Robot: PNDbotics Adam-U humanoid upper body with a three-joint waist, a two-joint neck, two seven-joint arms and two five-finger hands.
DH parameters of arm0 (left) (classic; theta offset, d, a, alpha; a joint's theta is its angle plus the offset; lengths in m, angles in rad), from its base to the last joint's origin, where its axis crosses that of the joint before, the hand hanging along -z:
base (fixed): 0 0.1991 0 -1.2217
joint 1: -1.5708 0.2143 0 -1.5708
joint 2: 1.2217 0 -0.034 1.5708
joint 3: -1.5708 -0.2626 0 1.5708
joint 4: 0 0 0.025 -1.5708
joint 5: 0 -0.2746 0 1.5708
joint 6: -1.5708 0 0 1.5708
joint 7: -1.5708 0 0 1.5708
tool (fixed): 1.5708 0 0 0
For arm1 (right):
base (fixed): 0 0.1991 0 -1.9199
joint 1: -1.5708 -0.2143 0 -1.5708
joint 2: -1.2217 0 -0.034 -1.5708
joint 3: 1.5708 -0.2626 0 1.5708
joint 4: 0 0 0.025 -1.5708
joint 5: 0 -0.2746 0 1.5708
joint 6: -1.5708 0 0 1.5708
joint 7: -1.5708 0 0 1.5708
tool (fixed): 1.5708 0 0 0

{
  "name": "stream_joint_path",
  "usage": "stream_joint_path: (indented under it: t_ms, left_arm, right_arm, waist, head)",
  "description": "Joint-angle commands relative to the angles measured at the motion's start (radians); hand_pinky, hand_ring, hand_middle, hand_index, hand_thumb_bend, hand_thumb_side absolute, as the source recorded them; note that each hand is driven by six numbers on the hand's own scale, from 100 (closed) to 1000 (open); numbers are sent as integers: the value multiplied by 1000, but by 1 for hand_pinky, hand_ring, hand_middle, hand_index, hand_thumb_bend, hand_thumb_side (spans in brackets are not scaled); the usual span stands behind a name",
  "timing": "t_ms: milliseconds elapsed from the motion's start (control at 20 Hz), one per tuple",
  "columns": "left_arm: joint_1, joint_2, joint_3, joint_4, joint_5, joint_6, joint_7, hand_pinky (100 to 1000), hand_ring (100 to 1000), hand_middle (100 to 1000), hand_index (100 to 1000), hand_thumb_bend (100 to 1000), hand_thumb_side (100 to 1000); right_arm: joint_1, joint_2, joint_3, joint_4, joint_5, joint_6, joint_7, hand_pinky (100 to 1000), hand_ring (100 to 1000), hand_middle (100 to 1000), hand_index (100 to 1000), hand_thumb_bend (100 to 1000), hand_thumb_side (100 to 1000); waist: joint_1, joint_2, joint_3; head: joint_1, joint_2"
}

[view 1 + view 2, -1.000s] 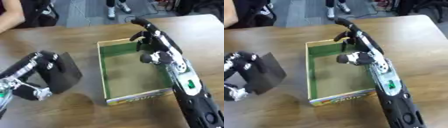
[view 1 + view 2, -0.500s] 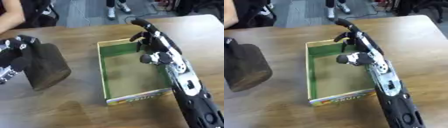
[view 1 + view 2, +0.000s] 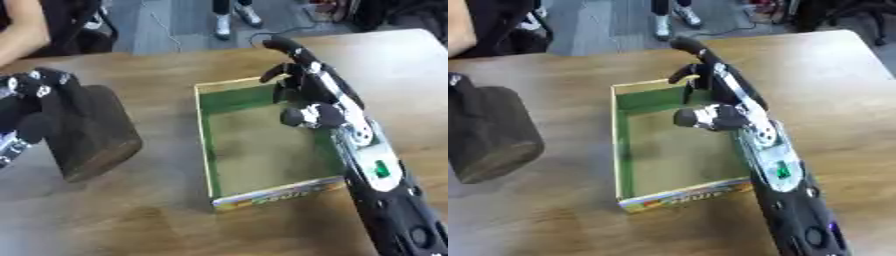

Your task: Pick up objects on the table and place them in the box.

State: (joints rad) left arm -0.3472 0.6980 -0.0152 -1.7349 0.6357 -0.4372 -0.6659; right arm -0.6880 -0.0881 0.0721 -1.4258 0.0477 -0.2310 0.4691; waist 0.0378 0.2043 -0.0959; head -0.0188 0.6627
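A dark brown block-shaped object (image 3: 92,132) is held up above the wooden table at the left, with my left hand (image 3: 31,100) curled round its top. The open box (image 3: 262,145), green inside with a yellow rim and a printed front, sits in the middle of the table and holds nothing that I can see. My right hand (image 3: 302,75) hovers above the box's right side, its fingers bent over the rim, and the right forearm runs along the box's right wall.
The wooden table (image 3: 149,220) stretches around the box, with its far edge near the top. A person's arm (image 3: 22,30) shows at the far left corner, away from the objects. Chair legs and feet stand beyond the table.
My left hand has lifted the dark object off the table and swung it up and to the left, tilting it. The right hand has stayed still above the box's right side.
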Motion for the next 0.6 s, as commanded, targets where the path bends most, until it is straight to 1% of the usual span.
stream_joint_path:
  t_ms: [50,200,400,600]
  left_arm:
    - [-37,21,-11,-24,16,-228,-241,100,100,100,392,100,468]
    - [-98,11,-49,-30,35,-208,-241,100,100,100,393,100,473]
    - [-201,-17,-111,-23,53,-179,-241,100,100,100,393,100,474]
    - [-285,-55,-167,-3,48,-157,-241,100,100,100,393,100,469]
  right_arm:
    - [-9,-6,0,-14,2,1,-1,396,654,940,993,1000,541]
    - [-8,0,3,-14,2,1,2,396,654,940,993,1000,541]
    - [-9,9,11,-13,2,0,9,396,654,941,993,1000,541]
    - [-13,16,17,-11,2,0,16,396,654,941,993,1000,541]
  waist:
    - [2,-21,2]
    - [1,-23,2]
    - [1,-25,-1]
    - [2,-21,-17]
  head:
    - [-4,-5]
    - [3,-5]
    - [16,-4]
    - [29,-4]
